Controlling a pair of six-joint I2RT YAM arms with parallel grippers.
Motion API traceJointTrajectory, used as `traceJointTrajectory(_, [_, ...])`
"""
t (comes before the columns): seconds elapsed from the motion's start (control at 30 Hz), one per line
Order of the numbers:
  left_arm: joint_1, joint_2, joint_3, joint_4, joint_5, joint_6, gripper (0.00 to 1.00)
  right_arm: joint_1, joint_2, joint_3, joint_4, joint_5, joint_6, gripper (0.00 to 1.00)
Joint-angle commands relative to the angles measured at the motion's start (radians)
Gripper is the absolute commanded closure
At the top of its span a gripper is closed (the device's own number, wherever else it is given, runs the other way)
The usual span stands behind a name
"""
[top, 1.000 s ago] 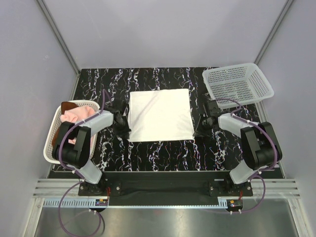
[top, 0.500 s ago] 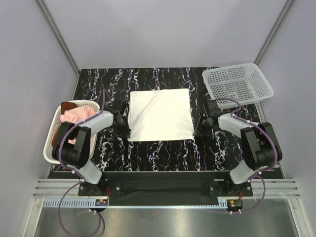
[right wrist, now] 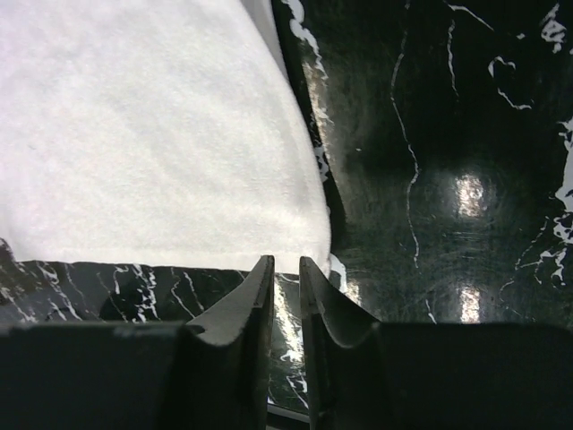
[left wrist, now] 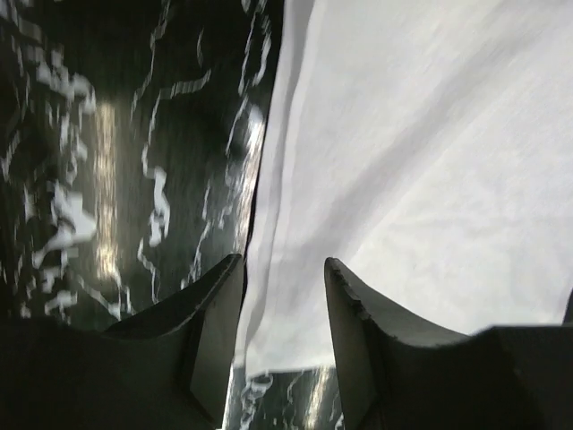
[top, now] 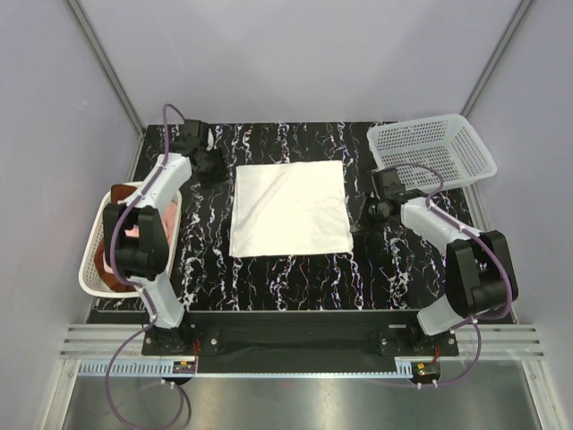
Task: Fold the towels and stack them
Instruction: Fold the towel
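Observation:
A white towel [top: 289, 208] lies spread flat in the middle of the black marble table. My left gripper [top: 209, 167] is by its far left corner, open; in the left wrist view the white towel [left wrist: 421, 161] shows between and beyond the spread fingers [left wrist: 285, 269], which hold nothing. My right gripper [top: 367, 215] sits just off the towel's right edge, jaws a narrow gap apart; in the right wrist view the tips [right wrist: 286, 262] stop short of a towel corner [right wrist: 161, 134]. A pink towel [top: 130, 233] and a rust-brown towel [top: 125, 193] lie bunched in the left basket.
The white mesh basket [top: 89, 269] holding the pink and brown cloths stands at the table's left edge, partly under my left arm. A second white mesh basket [top: 430, 150] stands at the far right corner. Grey walls close in the table on three sides.
The left gripper has partly opened. My left arm has swung from the towel's near left side up to its far left corner. The right gripper shifted slightly farther away.

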Motion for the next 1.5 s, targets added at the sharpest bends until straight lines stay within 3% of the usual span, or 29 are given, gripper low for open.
traceJointTrajectory(0.0, [0.016,0.119,0.132,0.022,0.13,0.092,0.53,0.0,0.006,0.063,0.015,-0.039,0.0,0.77])
traceJointTrajectory(0.1, [0.019,0.249,0.274,0.027,0.213,0.113,0.55,0.009,0.061,0.097,0.027,-0.073,0.0,0.82])
traceJointTrajectory(0.23, [0.019,0.395,0.445,0.013,0.222,0.113,0.57,0.017,0.1,0.092,0.042,-0.077,0.004,0.88])
traceJointTrajectory(0.37, [0.022,0.492,0.508,0.021,0.201,0.139,0.56,0.032,0.132,0.046,0.088,-0.088,0.018,0.9])
traceJointTrajectory(0.67, [0.03,0.564,0.505,0.12,0.259,0.169,0.55,0.04,0.205,-0.049,0.153,-0.073,0.015,0.92])
traceJointTrajectory(0.9, [0.039,0.55,0.491,0.13,0.147,0.192,0.55,0.04,0.216,-0.07,0.16,-0.058,0.001,0.93])
traceJointTrajectory(1.47, [0.048,0.521,0.477,0.168,0.139,0.238,0.51,0.04,0.21,-0.093,0.142,-0.019,-0.033,0.95])
